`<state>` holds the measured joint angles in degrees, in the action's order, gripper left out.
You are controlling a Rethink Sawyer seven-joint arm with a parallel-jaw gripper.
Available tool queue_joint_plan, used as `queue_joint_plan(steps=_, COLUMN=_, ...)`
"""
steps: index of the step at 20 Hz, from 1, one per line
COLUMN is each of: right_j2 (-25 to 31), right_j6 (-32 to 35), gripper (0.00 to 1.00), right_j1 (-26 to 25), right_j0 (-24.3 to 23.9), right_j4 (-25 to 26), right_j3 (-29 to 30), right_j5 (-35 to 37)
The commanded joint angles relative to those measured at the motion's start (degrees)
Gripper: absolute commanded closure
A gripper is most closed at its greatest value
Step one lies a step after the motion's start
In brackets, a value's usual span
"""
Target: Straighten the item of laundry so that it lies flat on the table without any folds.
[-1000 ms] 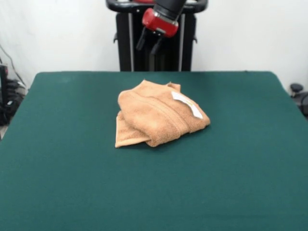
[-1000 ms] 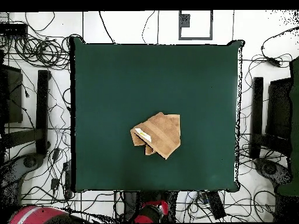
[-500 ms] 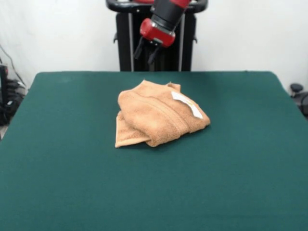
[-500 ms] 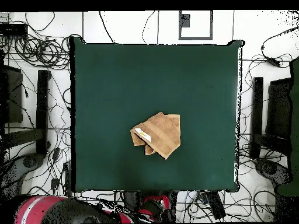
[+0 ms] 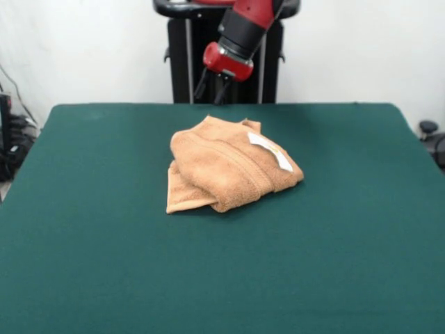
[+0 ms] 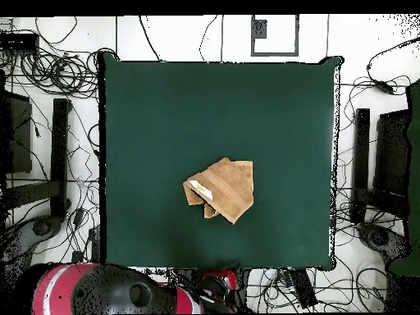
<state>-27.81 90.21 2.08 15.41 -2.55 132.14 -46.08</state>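
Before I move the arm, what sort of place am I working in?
Most likely a robotics lab test cell, not a home laundry. A folded tan towel lies alone on a green felt-topped table, loose cables sprawl over the floor around it, and the gripper hangs above the table's far edge.

1. Light is bright and even across both views — soft, from above.
2. In the front view the towel (image 5: pixel 229 164) casts only a thin, faint shadow on the worktop (image 5: pixel 222 264) along its near edge.
3. The felt top shows no glare; the white wall behind is evenly lit.
4. The front view is in focus on the towel, with the tool (image 5: pixel 212 87) also sharp enough.
5. The overhead view shows the white floor very bright — nearly washed out.
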Motion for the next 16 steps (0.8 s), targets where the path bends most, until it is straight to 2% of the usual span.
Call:
queue_joint_plan(steps=1, right_j2=10.8, right_j6=16.1, gripper=0.0, right_j1=-2.9, right_j0=-2.6, right_j4=-4.5, right_j3=-10.5, right_j5=-0.9)
queue_joint_plan(steps=4, right_j2=10.8, right_j6=15.1, gripper=0.0, right_j1=-2.4, right_j0=-3.5, right_j4=-4.2, right_j3=-10.6, right_j5=0.7)
queue_joint_plan(steps=10, right_j2=12.1, right_j6=16.9, gripper=0.0, right_j1=-2.2, right_j0=-4.2, right_j4=-5.6, right_j3=-9.7, right_j5=-0.4)
queue_joint_plan(steps=12, right_j2=12.4, right_j6=16.6, gripper=0.0, right_j1=-0.9, right_j0=-3.3, right_j4=-7.3, right_j3=-8.9, right_j5=1.2)
queue_joint_plan(steps=16, right_j2=12.2, right_j6=16.1, gripper=0.0, right_j1=1.8, right_j0=1.7, right_j4=-15.3, right_j3=-6.3, right_j5=3.9)
